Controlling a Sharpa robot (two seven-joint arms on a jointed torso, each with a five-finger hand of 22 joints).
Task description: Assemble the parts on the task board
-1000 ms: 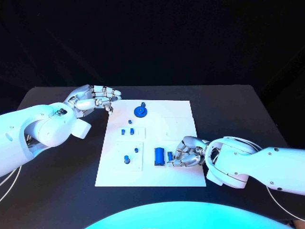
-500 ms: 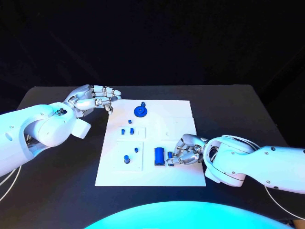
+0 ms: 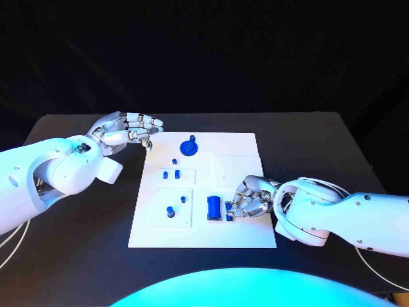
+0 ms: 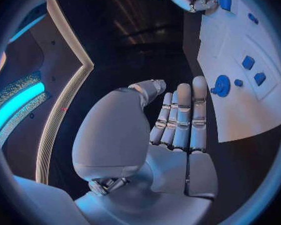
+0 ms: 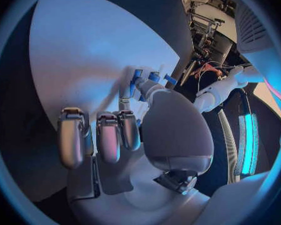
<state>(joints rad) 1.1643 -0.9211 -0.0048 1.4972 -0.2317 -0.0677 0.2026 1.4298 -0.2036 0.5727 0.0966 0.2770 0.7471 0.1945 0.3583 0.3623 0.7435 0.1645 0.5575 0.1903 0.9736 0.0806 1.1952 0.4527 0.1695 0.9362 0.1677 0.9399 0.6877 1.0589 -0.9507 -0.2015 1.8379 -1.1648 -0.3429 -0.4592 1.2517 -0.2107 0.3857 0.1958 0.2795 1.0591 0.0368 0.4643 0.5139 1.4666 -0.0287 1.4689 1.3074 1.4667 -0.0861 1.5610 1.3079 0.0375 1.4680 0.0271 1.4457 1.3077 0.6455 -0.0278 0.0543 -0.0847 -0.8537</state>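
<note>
One small blue part (image 3: 229,209), likely light, rigid and slick, sat by the right hand's fingertips at the task board's (image 3: 244,144) five o'clock; left hand (image 3: 123,131) loosely curled, empty.

Your right hand (image 5: 125,135) sits over the white task board (image 5: 84,50), fingers (image 5: 72,137) curled downward. Just beyond its thumb you see small blue parts (image 5: 152,78), possibly touching the fingertip; contact is unclear.
</note>
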